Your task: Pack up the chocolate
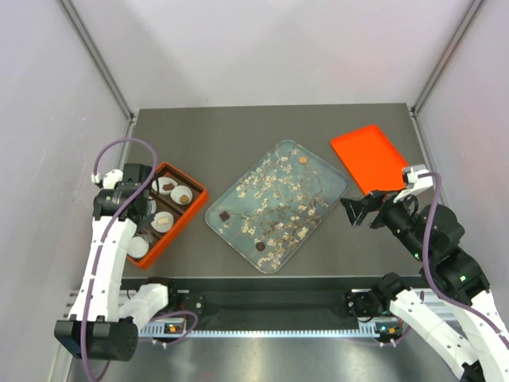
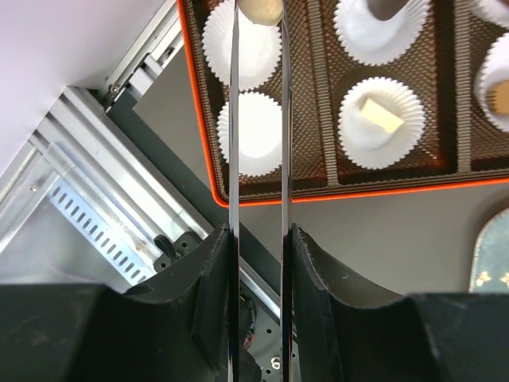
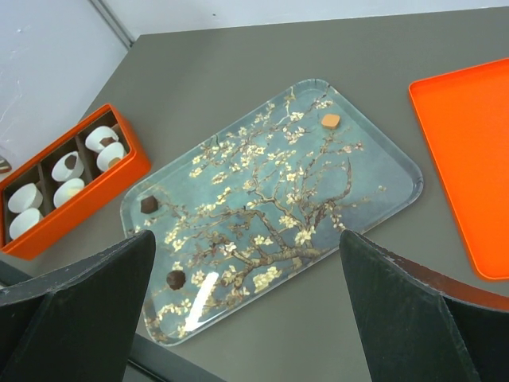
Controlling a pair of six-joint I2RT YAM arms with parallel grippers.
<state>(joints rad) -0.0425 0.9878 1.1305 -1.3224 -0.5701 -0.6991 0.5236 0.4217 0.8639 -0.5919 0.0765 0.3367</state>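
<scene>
Clamping a round tan chocolate (image 2: 261, 8) between its two thin blades, the left gripper (image 2: 259, 28) hangs over a white paper cup (image 2: 238, 56) in the orange box (image 2: 358, 193). Right of the blades, another cup holds a cream square chocolate (image 2: 380, 115). Down by the fingers' base runs an aluminium rail (image 2: 95, 183). From the right wrist, the right gripper (image 3: 246, 239) has its jaws spread wide and grips nothing. It faces the clear tray (image 3: 402, 171), whose blossom print reads plainly here. Ahead of its left finger lie a dark chocolate (image 3: 148, 204) and a second dark chocolate (image 3: 176, 278), with a caramel chocolate (image 3: 330, 120) farther out. An orange lid (image 3: 469, 151) lies off to its right, just beside the tray. Only the top view takes in both arms: the right gripper sits near the tray's edge without touching it, and the left one is over the box. A dark grey table (image 1: 199, 135) carries everything, between pale walls (image 1: 262, 48).
</scene>
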